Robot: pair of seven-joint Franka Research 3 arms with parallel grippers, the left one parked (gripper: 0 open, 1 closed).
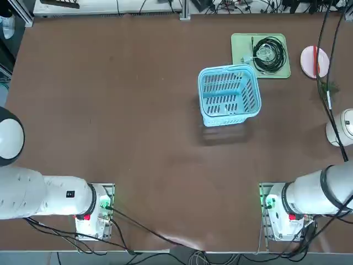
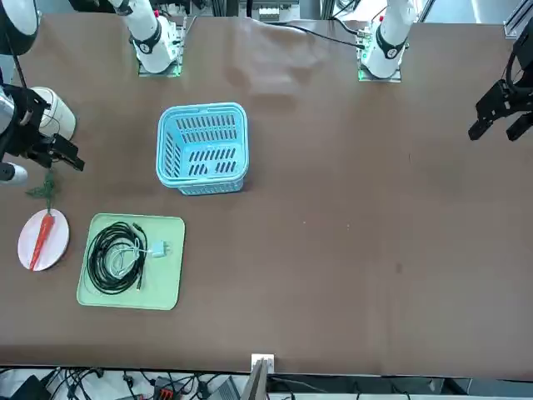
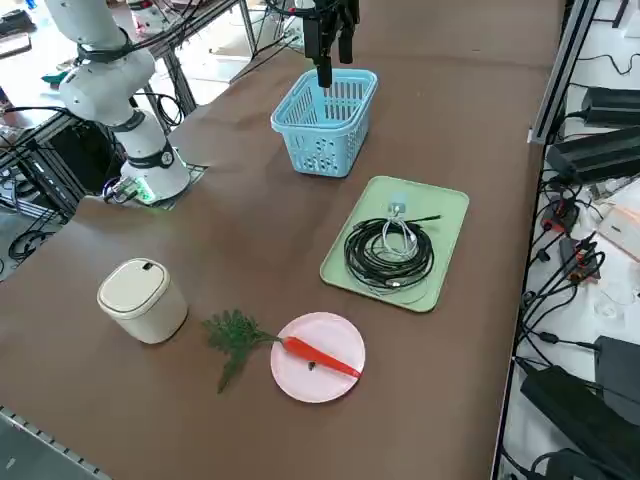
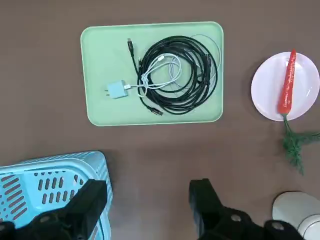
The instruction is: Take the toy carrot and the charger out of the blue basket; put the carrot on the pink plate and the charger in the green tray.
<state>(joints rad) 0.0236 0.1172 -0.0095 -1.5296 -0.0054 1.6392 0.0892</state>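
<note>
The toy carrot (image 4: 287,82) lies across the pink plate (image 4: 265,95), its green leaves hanging off the rim onto the table. The charger (image 4: 117,90), a small pale blue block with a pale cord, rests in the green tray (image 4: 100,50) beside a coiled black cable (image 4: 182,75). The blue basket (image 1: 229,95) stands upright next to the tray, and nothing shows inside it. My right gripper (image 4: 147,200) hangs open and empty high above the table, between the basket and a white bin, clear of everything. In the front view it (image 2: 46,150) is at the left edge.
A white lidded bin (image 3: 140,298) stands on the table near the carrot's leaves (image 3: 232,335). The arm's base (image 1: 281,212) is at the near edge. Bundles of cables and equipment lie off the table's far side.
</note>
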